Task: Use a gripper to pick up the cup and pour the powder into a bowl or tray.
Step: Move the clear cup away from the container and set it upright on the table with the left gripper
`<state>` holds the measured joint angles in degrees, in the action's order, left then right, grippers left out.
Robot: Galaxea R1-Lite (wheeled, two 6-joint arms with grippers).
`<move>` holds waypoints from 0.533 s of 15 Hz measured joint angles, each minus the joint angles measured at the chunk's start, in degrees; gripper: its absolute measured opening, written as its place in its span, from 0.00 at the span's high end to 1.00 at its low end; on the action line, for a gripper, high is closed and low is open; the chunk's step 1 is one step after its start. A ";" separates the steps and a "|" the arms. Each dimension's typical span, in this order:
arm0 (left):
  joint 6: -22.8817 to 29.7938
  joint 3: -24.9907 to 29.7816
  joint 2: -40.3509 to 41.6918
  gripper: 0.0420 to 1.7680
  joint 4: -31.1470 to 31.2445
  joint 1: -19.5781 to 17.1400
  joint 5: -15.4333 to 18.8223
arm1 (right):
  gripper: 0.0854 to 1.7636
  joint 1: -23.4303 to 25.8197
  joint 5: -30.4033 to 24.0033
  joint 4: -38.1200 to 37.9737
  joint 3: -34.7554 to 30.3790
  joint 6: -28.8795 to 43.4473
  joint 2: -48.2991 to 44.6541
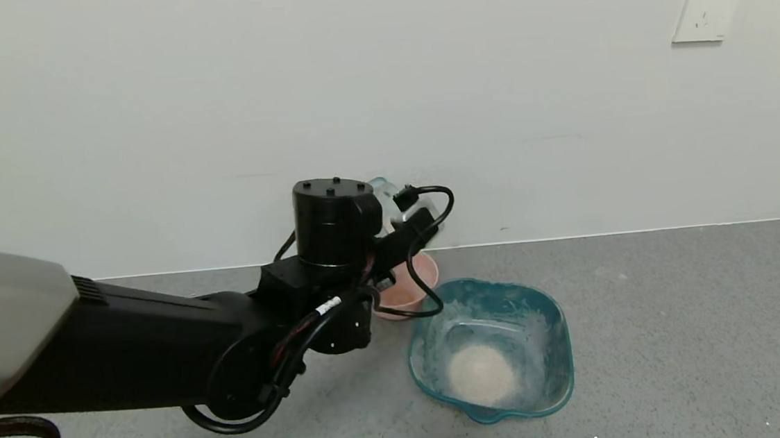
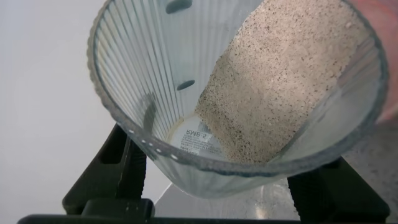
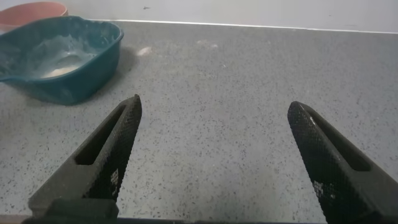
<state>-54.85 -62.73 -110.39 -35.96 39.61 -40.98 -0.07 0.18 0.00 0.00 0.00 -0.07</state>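
Observation:
My left gripper point(image 1: 410, 226) is shut on the ribbed translucent cup point(image 1: 390, 201) and holds it raised and tilted near the wall, above the pink bowl point(image 1: 411, 288). In the left wrist view the cup point(image 2: 143, 74) fills the frame between the black fingers point(image 2: 121, 165), and beige powder point(image 2: 280, 81) lies against its lower side. The teal dish point(image 1: 557, 324) sits on the grey surface to the right of the pink bowl and holds a round mound of powder point(image 1: 480, 373). My right gripper point(image 3: 214, 134) is open and empty over the bare surface, off to one side of the dish point(image 3: 93, 68).
A white wall runs close behind the bowls, with a socket point(image 1: 708, 9) high on the right. The pink bowl's rim point(image 3: 31, 9) shows behind the dish in the right wrist view. Grey speckled surface spreads right of the dish.

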 joint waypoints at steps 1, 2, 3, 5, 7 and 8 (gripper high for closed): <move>0.72 0.78 0.74 0.29 -0.33 -0.96 0.04 | 0.03 0.00 -0.02 0.00 0.00 0.00 0.00; 1.66 2.12 1.57 0.29 -1.00 -1.83 0.30 | 0.03 0.00 0.00 0.00 0.00 0.00 0.00; 2.34 3.72 2.36 0.29 -1.85 -2.68 1.18 | 0.03 0.00 0.00 0.00 0.00 0.00 0.00; 3.66 7.14 3.91 0.29 -3.21 -5.13 5.16 | 0.03 0.00 0.00 0.00 0.00 0.00 0.00; 5.42 9.75 5.42 0.29 -3.40 -7.67 9.31 | 0.03 0.00 0.00 0.00 0.00 0.00 0.00; 6.03 10.75 6.21 0.29 -3.43 -8.87 11.08 | 0.03 0.00 -0.02 0.00 0.00 0.00 0.00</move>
<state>-48.81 -51.98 -104.18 -39.39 30.73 -29.90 -0.07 0.16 0.00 0.00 0.00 -0.07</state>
